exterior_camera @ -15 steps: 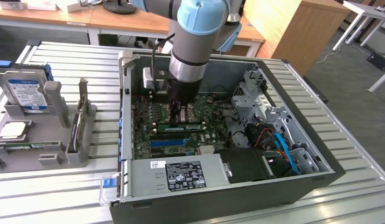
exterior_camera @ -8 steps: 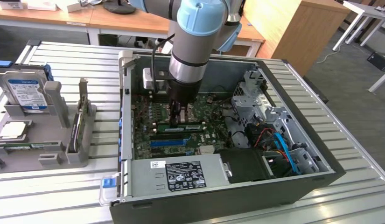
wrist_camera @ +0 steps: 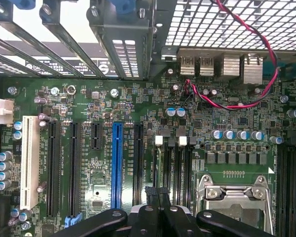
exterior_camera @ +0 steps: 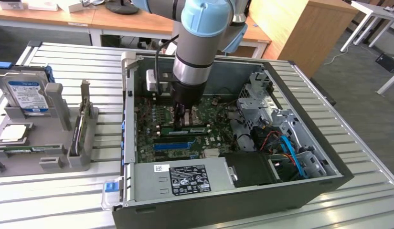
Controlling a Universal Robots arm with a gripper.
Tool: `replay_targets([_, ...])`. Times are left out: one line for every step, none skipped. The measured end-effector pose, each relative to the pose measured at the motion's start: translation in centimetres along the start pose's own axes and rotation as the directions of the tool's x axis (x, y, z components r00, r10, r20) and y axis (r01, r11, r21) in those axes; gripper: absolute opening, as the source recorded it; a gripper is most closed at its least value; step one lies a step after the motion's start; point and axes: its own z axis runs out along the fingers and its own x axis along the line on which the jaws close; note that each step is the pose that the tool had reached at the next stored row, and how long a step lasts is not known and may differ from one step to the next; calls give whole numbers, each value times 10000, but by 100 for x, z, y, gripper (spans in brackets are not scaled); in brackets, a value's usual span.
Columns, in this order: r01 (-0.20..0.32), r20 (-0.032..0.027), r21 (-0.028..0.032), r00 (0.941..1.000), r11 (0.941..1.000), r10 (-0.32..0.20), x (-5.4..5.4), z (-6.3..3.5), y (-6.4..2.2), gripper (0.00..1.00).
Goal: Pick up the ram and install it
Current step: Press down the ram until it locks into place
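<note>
The black gripper (exterior_camera: 179, 125), fingers pinched shut, reaches down into the open black computer case (exterior_camera: 324, 183). Its tips touch the thin green ram stick (exterior_camera: 184, 130), which lies along the green motherboard (wrist_camera: 138, 106).

A robotics lab or electronics workshop is showing here. An open black desktop computer case (exterior_camera: 216, 200) is lying on a ribbed grey metal workbench (exterior_camera: 63, 191), with a grey plastic parts holder (exterior_camera: 50, 143) sitting on the exterior view's left. Light wooden desks (exterior_camera: 120, 21) are standing at the far side, and a grey carpeted floor (exterior_camera: 362, 90) is stretching away on the right.
</note>
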Motion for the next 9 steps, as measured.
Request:
replay_targets([0, 0, 0, 10000, 10000, 0, 0, 1, 0, 11])
replay_targets([1, 0, 0, 10000, 10000, -1, 0, 2, 0, 11])
replay_targets([1, 0, 0, 10000, 10000, -1, 0, 2, 0, 11])
replay_targets([0, 1, 1, 10000, 10000, 0, 0, 2, 0, 11])
replay_targets([1, 1, 1, 10000, 10000, -1, 0, 2, 0, 11])
replay_targets([0, 1, 1, 10000, 10000, 0, 0, 2, 0, 11])
replay_targets([1, 1, 0, 10000, 10000, -1, 0, 4, 0, 11])
replay_targets([1, 0, 0, 10000, 10000, -1, 0, 6, 0, 11])
replay_targets([1, 0, -1, 10000, 10000, -1, 0, 9, 0, 11])
